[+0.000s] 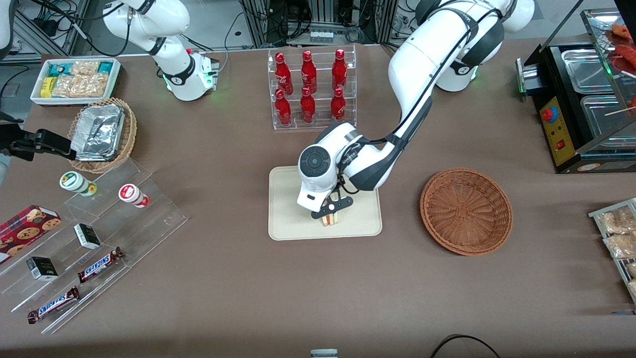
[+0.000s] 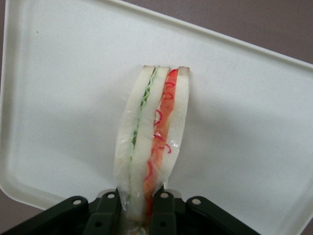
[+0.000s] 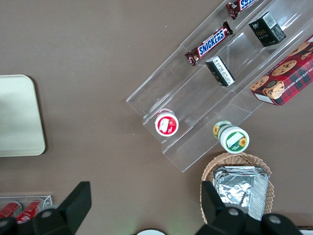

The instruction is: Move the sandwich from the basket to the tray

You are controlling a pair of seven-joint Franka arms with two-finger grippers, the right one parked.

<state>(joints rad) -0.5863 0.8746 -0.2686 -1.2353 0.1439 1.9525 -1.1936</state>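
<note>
The hand (image 1: 331, 211) hung over the tray (image 1: 288, 223), its fingers (image 2: 164, 213) pinching the sandwich (image 1: 330, 219) by one end, so the wedge stood on edge over the tray's side nearest the front camera, filling layers showing; whether it touched the tray could not be told. The basket (image 1: 466, 211) sat on the desk (image 1: 238, 288) at the tray's three o'clock, holding nothing.

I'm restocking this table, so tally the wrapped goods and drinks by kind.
Red bottles: 6
Snickers bars: 2
Black boxes: 2
Cookie box: 1
Total: 11
The tool holds the sandwich over the tray.
</note>
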